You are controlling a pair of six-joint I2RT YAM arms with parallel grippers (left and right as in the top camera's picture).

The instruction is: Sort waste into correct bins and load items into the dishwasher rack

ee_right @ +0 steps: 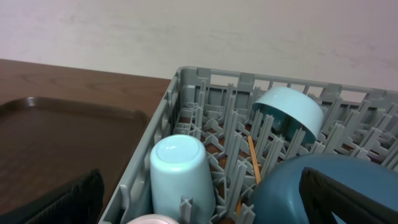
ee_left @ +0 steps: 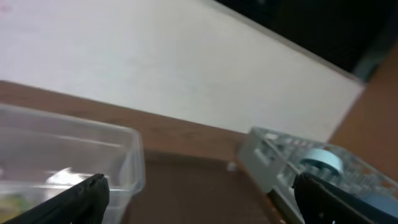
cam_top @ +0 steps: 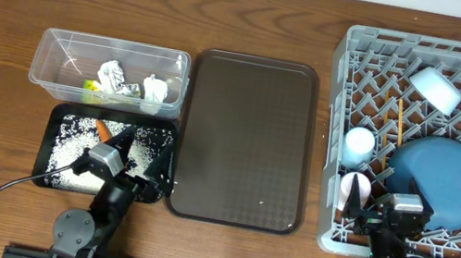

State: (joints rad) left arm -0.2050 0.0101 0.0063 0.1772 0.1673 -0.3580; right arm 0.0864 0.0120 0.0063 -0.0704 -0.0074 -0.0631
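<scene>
The grey dishwasher rack at the right holds the dark-blue plate, light-blue cup, pinkish-white cup, white bowl and chopsticks. The clear tub holds crumpled napkins and the yellow-green wrapper. Rice and the carrot lie in the black tray. My left gripper hangs open and empty over that tray's right end. My right gripper stands open and empty above the rack's front, between cup and plate.
A large dark brown serving tray lies between the bins and the rack, with nothing on it. Wooden table surrounds everything, and a pale wall stands behind. Cables trail from both arm bases at the front edge.
</scene>
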